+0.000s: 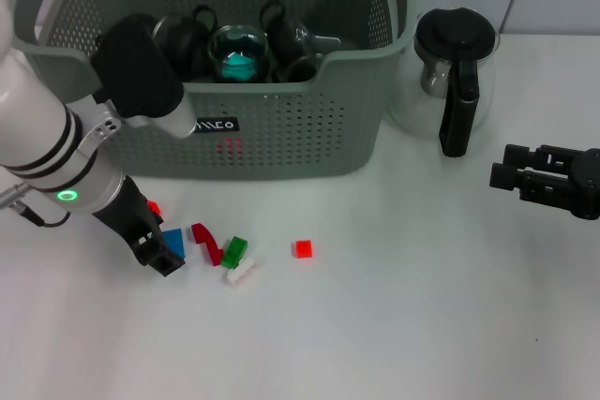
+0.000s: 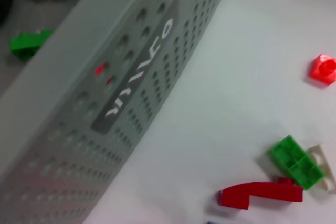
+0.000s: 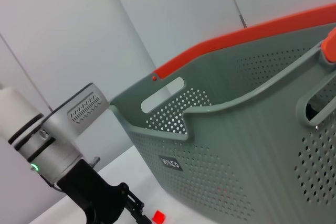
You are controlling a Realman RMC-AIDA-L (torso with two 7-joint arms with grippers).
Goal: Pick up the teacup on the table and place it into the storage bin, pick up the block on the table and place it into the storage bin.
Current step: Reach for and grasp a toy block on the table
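I count 6 blocks on the table — 1 blue, 3 red, 1 green, 1 white — plus 1 storage bin, 1 coffee pot.

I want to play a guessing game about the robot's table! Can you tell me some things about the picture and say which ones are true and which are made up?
1. The storage bin already has dark teacups inside. True.
2. The glass coffee pot sits inside the bin. False: it stands on the table beside the bin, on the robot's right.
3. The left claw is down at the table next to a blue block. True.
4. The small red block lies on top of the green block. False: it sits alone on the table, apart from the others.
5. The right claw is holding a teacup. False: it is empty, off to the robot's right, past the pot.
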